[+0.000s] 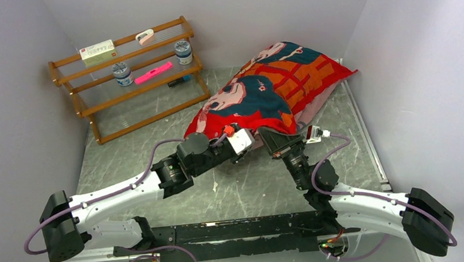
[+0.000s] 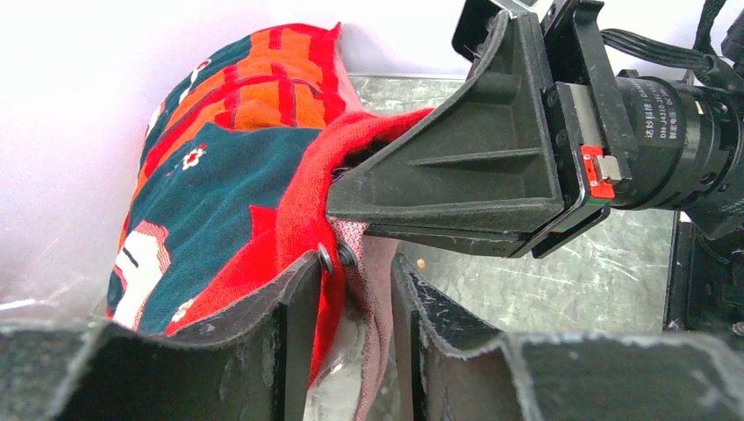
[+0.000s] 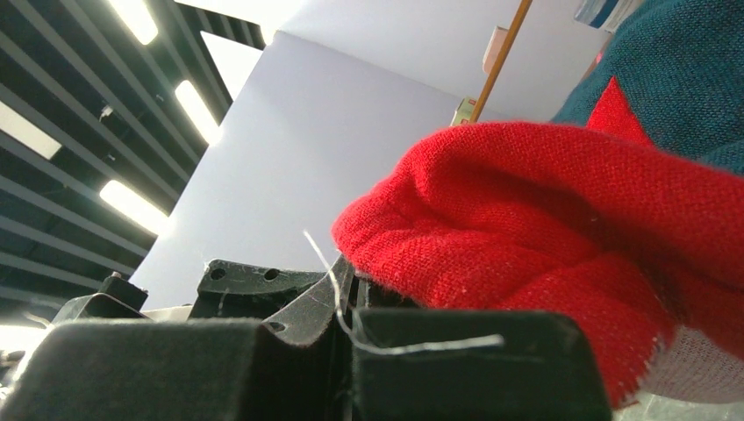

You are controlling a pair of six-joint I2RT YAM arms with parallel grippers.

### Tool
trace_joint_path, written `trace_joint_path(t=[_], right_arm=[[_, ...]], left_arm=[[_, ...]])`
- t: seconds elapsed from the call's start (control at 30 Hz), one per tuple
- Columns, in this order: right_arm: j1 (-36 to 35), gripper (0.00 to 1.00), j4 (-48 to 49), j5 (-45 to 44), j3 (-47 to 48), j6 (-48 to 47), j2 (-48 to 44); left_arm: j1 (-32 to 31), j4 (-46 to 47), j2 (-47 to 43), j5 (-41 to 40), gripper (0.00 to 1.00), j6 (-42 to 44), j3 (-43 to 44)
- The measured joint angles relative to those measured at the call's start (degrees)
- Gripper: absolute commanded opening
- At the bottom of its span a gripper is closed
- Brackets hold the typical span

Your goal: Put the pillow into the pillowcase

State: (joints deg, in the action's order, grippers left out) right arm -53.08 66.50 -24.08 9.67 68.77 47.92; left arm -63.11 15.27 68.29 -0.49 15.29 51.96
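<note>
The pillowcase [image 1: 264, 90], red with teal-haired faces and an orange grid, lies plump at the back right of the table. The pillow is hidden; I cannot see it in any view. My left gripper [image 1: 248, 145] is at the case's near edge. In the left wrist view its jaws [image 2: 355, 263] stand apart around the hanging hem [image 2: 338, 307], red face and pale pink reverse, without squeezing it. My right gripper [image 2: 338, 197] is shut, its tip under a raised fold of the red hem [image 3: 570, 202]. In the right wrist view its fingers [image 3: 351, 285] are pressed together at that fold.
A wooden rack [image 1: 129, 76] stands at the back left with two jars, a pink item and a box on it. Grey walls close in on the left, back and right. The two grippers are close together over the grey marbled table [image 1: 241, 187].
</note>
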Motion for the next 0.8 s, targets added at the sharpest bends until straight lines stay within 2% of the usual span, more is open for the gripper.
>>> trace_joint_path(t=[0.53,0.8], right_arm=[[0.0,0.00,0.1,-0.1,0.0,0.0,0.0],[0.0,0.00,0.0,-0.1,0.0,0.0,0.0]], left_arm=[[0.0,0.8,0.0,0.0,0.41,0.0,-0.2],[-0.2,1.3,0.2,-0.8,0.39,0.0,-0.2]])
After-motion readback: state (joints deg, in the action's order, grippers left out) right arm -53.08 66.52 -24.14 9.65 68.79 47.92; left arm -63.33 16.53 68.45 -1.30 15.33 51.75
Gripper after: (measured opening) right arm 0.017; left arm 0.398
